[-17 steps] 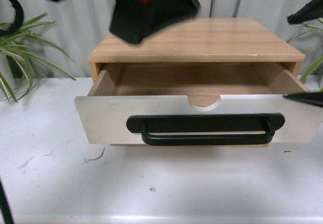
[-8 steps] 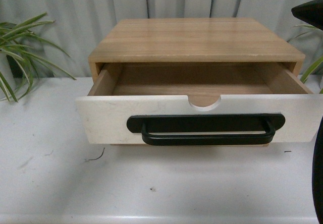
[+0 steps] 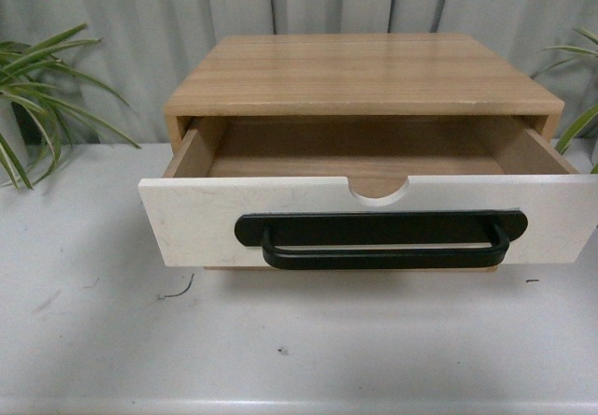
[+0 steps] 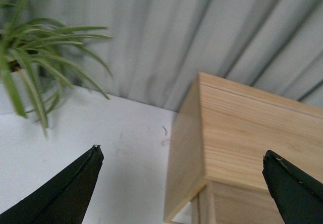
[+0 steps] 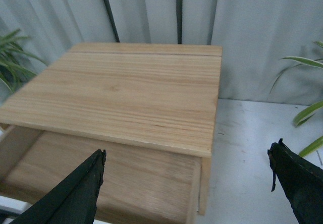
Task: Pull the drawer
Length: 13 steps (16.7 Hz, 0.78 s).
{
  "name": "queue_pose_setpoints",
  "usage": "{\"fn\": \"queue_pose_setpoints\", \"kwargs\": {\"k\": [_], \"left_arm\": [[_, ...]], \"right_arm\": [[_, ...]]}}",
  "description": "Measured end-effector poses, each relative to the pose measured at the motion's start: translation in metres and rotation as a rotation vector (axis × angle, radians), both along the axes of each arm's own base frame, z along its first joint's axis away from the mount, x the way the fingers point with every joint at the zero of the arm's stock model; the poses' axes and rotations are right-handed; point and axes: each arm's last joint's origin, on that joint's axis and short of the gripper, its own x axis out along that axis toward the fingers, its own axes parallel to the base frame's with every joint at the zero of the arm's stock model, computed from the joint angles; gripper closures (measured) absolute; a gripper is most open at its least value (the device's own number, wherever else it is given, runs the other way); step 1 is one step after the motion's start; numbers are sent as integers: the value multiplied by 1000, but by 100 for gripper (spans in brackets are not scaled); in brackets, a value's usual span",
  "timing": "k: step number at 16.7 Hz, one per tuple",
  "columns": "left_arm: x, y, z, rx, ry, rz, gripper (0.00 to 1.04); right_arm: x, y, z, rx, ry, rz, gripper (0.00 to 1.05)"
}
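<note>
The drawer [image 3: 187,219] sits pulled out of the wooden box [image 3: 360,74] mid-counter [image 3: 93,331], with its white front and black handle [image 3: 378,242] toward the near edge. The left fingers [image 4: 65,196] are spread wide, gripping nothing. The right fingers [image 5: 75,193] are likewise wide and empty, up over the box.

The light wooden box cabinet [image 3: 360,71] is showing straight grain, smooth and matt. The wide white-fronted drawer [image 3: 187,223] is looking painted, matt and faintly speckled, with its sides and floor showing bare pale wood. Its long black bar handle [image 3: 374,229] is giving off a soft satin sheen. The white tabletop [image 3: 93,331] is appearing smooth but lightly scuffed. The grey pleated curtain [image 3: 187,22] is reading as cloth.
</note>
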Motion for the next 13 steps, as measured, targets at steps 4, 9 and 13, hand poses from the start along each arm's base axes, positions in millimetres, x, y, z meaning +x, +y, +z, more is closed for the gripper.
{"fn": "queue_pose_setpoints", "kwargs": {"k": [4, 9, 13], "left_arm": [[-62, 22, -56, 229, -189, -22, 61], [-84, 25, -88, 251, -184, -18, 103], [-100, 25, -107, 252, -177, -19, 103]], "right_arm": [[-92, -13, -26, -14, -193, -276, 68], [-113, -25, -58, -22, -182, -286, 103], [-128, -25, -71, -19, -200, -287, 103]]}}
